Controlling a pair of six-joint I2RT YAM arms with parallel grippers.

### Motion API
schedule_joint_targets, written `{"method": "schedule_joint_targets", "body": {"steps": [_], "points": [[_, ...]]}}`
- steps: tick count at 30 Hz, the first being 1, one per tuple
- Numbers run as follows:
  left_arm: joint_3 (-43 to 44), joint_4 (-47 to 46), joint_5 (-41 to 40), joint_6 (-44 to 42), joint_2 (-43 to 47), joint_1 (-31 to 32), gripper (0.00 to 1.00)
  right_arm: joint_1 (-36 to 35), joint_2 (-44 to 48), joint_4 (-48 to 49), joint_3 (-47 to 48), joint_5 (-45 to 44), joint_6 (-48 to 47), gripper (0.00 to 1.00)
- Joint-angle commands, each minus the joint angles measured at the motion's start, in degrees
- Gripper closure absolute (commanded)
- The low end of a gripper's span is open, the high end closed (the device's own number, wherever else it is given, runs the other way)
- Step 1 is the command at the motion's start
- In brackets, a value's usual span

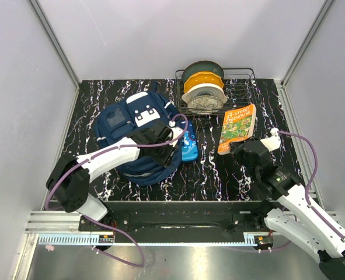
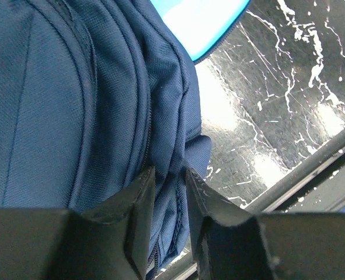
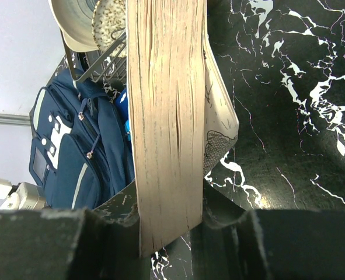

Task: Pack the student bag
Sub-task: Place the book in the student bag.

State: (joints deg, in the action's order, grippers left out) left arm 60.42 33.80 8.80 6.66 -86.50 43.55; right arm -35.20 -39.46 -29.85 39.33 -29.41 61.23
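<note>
In the overhead view you have the student bag (image 1: 131, 125) lying left of centre on the black marbled table (image 1: 207, 175), with its white patches turned up and toward the top of the frame. Your left gripper (image 1: 169, 153) sits low on the bag's right-hand edge. At the bottom centre of the left wrist view its jaws are drawn narrow, with a ridge of navy fabric next to a zip line pinched between the two fingers (image 2: 138, 201). Just beside that edge of the bag lies a small bright-blue pencil case (image 1: 188, 146), which shows as a pale blue patch at the top of the left wrist view. Right of centre, your right gripper (image 1: 242, 153) grips the near end of a book (image 1: 237, 127) with an orange and green cover. In the right wrist view the book's yellowed page edge runs straight up the middle of the frame, clamped between the fingers at the bottom. You cannot tell from these views whether the book rests on the table or is lifted off it. At the top centre stands a wire basket (image 1: 242, 87) holding plates and bowls on edge, well apart from both grippers and just above the book
</note>
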Motion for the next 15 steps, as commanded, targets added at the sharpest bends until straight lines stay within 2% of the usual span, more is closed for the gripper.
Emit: {"method": "schedule_joint_targets", "body": {"steps": [1,8,10,11,15], "points": [[3.1,-1.3,-5.8,2.1,-0.6,1.2,0.71,0.0,0.5,4.9,3.4,-3.6,-0.5,0.99],[2.7,-0.1,-11.2,2.0,-0.9,1.4,0.72,0.0,0.4,4.9,3.0,-3.0,-0.5,0.96],[2.6,0.1,-12.0,1.8,-0.8,1.4,0.56,0.0,0.4,5.0,3.0,-2.8,-0.5,0.96],[2.4,0.2,-12.0,1.8,-0.3,1.4,0.51,0.0,0.1,5.1,3.0,-2.7,-0.5,0.95],[2.2,0.1,-13.3,1.7,-0.3,1.4,0.53,0.0,-0.4,5.5,2.9,-2.0,-0.3,0.93]]}}
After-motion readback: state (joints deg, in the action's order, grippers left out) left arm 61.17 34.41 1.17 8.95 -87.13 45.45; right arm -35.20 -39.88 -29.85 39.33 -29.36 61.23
